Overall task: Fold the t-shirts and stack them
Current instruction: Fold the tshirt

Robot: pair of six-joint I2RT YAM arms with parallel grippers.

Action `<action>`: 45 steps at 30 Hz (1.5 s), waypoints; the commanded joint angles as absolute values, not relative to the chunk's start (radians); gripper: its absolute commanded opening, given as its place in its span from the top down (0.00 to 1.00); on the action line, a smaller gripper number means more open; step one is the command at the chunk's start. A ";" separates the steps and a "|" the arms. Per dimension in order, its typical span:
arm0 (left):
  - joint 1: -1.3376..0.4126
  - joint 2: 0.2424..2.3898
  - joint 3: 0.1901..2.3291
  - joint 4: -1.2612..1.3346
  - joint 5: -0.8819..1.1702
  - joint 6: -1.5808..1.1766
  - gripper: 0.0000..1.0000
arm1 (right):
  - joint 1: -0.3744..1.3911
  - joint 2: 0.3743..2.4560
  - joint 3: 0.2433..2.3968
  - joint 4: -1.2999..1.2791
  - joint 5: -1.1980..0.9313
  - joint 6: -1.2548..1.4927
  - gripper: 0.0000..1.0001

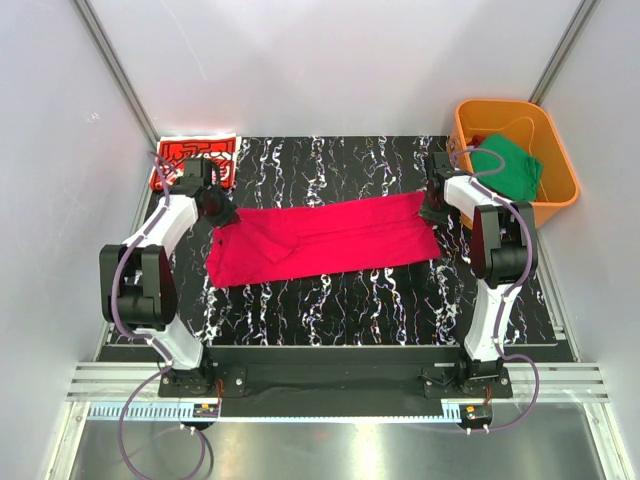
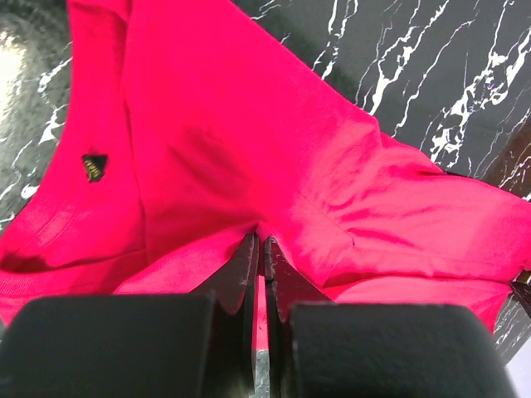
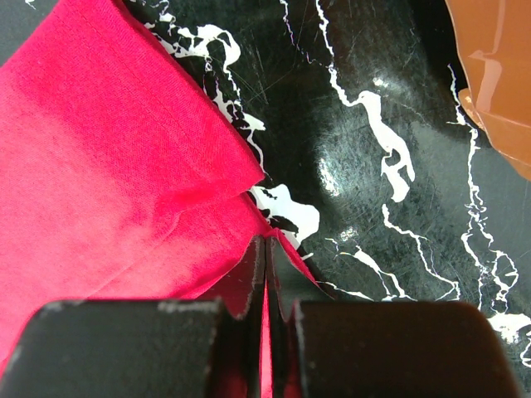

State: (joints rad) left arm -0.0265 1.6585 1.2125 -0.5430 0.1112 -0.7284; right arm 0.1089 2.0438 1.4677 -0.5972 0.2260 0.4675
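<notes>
Showing the crimson t-shirt (image 1: 325,240) lying as a long, folded band across the middle of the black marbled table (image 1: 330,300), lightly creased and being pinched at both ends. Clamping its left end: the left gripper (image 2: 258,242), jaws closed tight on the cloth. Clamping its right corner: the right gripper (image 3: 265,242), likewise closed tight on the cloth. Revealing, in the left wrist view, a small dark mark (image 2: 94,166) on the fabric (too small to read). Catching, from overhead only, the printed red t-shirt (image 1: 195,158) lying folded at the far left corner, and the green t-shirt (image 1: 512,165) sitting inside the orange tub (image 1: 497,102) at the far right.
</notes>
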 commanded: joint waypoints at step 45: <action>-0.002 1.845 1.462 -0.589 0.080 -0.707 1.00 | 0.100 2.083 1.540 -0.584 0.279 0.465 1.00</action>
